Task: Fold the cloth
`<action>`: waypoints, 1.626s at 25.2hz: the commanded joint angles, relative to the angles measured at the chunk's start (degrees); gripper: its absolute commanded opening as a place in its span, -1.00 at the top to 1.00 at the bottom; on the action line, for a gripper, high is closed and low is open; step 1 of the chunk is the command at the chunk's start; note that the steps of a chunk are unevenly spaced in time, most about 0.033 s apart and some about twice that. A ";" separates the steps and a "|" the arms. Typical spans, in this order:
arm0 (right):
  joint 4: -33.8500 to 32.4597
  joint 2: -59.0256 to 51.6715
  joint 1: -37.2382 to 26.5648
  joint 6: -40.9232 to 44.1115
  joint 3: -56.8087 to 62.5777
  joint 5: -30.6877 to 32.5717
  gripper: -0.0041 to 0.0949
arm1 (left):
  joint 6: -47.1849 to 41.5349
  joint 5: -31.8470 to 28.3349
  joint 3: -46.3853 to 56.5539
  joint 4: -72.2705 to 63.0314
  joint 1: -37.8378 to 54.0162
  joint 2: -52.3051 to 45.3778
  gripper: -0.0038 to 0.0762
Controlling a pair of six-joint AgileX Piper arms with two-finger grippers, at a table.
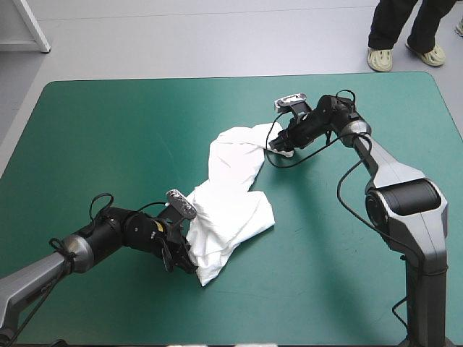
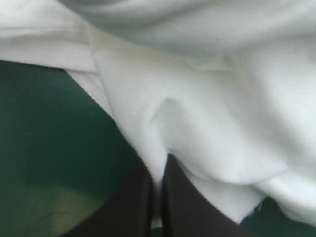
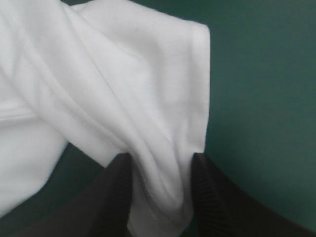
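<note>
While the T-shirt (image 1: 233, 191) lies crumpled near the middle of the teal-green surface (image 1: 108, 130), the left claw grips one end of it and the right claw is closing on the other. In the high view the white cloth runs as a slanted band. Its broader end is toward the near edge, left of centre, and its narrower, rumpled lobe is toward the far edge, right of centre. A small corner of it points at the near edge.

The left claw (image 1: 189, 259) sits low at the near end, on the side facing the left edge. In the left wrist view its black fingers (image 2: 133, 202) are almost together, with a thin layer of cloth pinched between their tips. Ahead of them the shirt spreads in soft overlapping folds, and bare cover shows on one side.

The right claw (image 1: 281, 147) is at the far end, on the side facing the right edge. In the right wrist view its fingers stand a little apart, and a thick bunch of cloth fills the gap, and the claw is still closing on the shirt. Long creases draw together into that gap. A hemmed edge comes down just beside one finger, with bare cover beyond it. From these views I cannot tell which part of the shirt either claw has between its fingers.
</note>
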 commanded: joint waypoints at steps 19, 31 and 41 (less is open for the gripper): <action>-6.45 -31.19 -0.16 1.64 -17.67 6.08 0.93 | -4.18 9.86 -41.47 17.38 12.51 -14.91 0.86; -9.96 -55.40 -0.16 0.48 -17.67 -9.41 0.93 | -5.64 14.55 -81.85 26.75 12.51 -14.78 0.86; -14.26 -65.17 -0.16 -0.52 -17.67 -17.21 0.93 | -5.64 16.54 -101.22 27.29 12.51 -14.78 0.86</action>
